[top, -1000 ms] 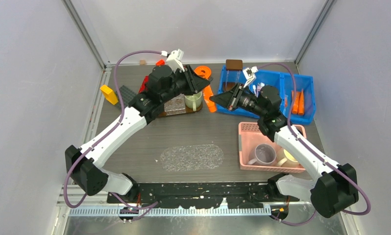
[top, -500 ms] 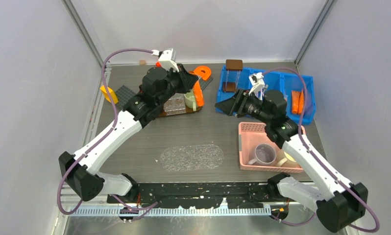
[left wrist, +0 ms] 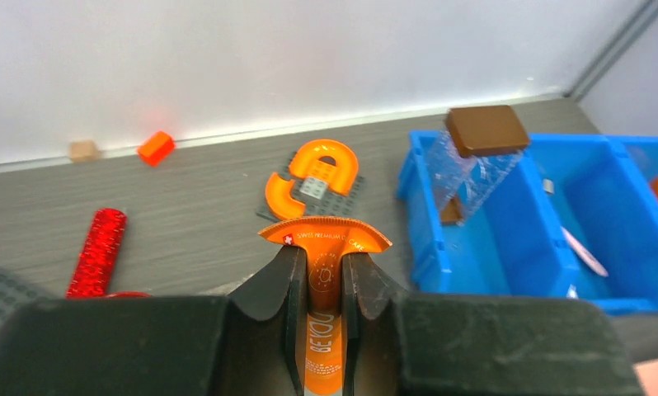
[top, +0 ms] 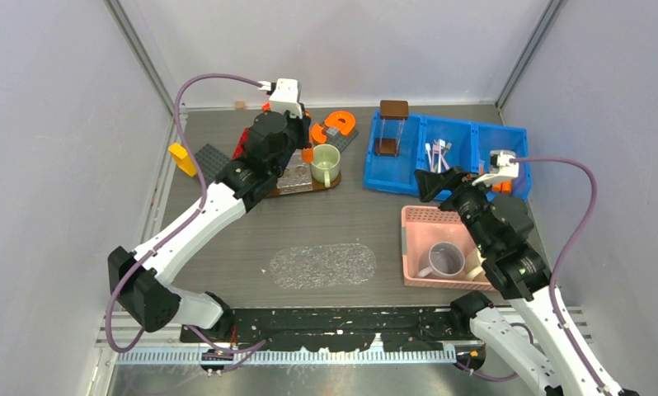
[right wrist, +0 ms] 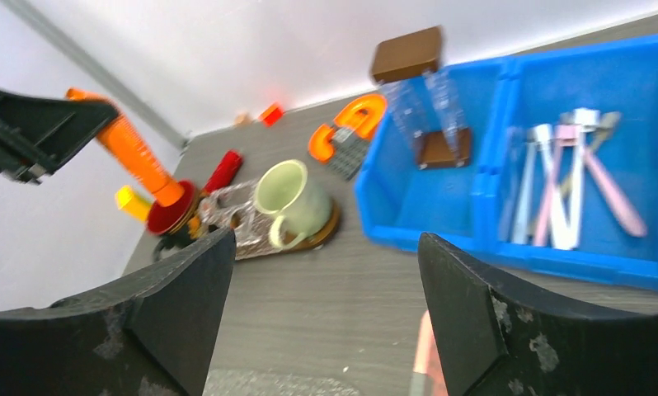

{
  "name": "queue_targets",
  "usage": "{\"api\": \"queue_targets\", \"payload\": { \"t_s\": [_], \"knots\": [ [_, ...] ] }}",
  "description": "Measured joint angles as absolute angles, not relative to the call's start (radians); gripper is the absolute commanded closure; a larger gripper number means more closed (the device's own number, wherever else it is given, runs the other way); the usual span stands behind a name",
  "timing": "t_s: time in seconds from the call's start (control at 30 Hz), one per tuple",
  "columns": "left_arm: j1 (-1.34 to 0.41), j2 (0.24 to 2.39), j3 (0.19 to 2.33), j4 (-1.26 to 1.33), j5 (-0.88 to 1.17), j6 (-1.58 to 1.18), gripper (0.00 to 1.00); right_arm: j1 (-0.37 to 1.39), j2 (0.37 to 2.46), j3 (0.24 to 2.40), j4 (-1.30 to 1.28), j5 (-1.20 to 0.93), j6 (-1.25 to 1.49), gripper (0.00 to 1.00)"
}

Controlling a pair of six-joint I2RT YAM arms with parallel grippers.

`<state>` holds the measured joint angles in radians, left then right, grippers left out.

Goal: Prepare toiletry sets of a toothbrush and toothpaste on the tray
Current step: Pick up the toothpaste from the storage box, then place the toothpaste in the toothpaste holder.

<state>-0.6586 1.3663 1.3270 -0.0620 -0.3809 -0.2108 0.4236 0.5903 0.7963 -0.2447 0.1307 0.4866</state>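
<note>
While the left gripper (left wrist: 323, 268) hangs over the back-left of the table, its fingers (left wrist: 276, 280) pinch an orange toothpaste tube (left wrist: 326, 235) on both sides. Flat wide end sticks out past the fingertips, print side facing the wrist cam. From the right wrist cam the tube (right wrist: 136, 161) points cap-down and tilted, cap right at a dark-red cup at the tray's left end. I can't tell if cap and cup touch.

Tray is the glittery board at back-left. A pale green mug (top: 326, 163) stands upright on its right end, handle toward the near side.

Right gripper (right wrist: 326, 247) has its fingers (right wrist: 466, 305) spread wide, nothing between them. In the top view it sits above the near edge of the blue bin (top: 392, 183), just behind the pink basket (top: 416, 216).

Brushes (right wrist: 556, 181), white and pink, lie loose in the bin's middle compartment. A clear box with a brown lid (top: 392, 124) stands in the bin's left compartment. Right compartment is mostly hidden by my right arm; I see an orange sliver there from the left wrist cam, and orange tubes or packets beside the arm in the top view.

Orange C-block (top: 338, 124) lies behind the mug, apart from it.
</note>
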Motion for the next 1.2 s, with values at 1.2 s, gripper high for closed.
{"api": "queue_targets", "payload": {
  "t_s": [1.2],
  "knots": [
    [-0.462, 1.562, 1.055, 0.414, -0.519, -0.227, 0.88, 0.424, 0.314, 0.740, -0.353, 0.637, 0.282, 0.08]
  ]
}}
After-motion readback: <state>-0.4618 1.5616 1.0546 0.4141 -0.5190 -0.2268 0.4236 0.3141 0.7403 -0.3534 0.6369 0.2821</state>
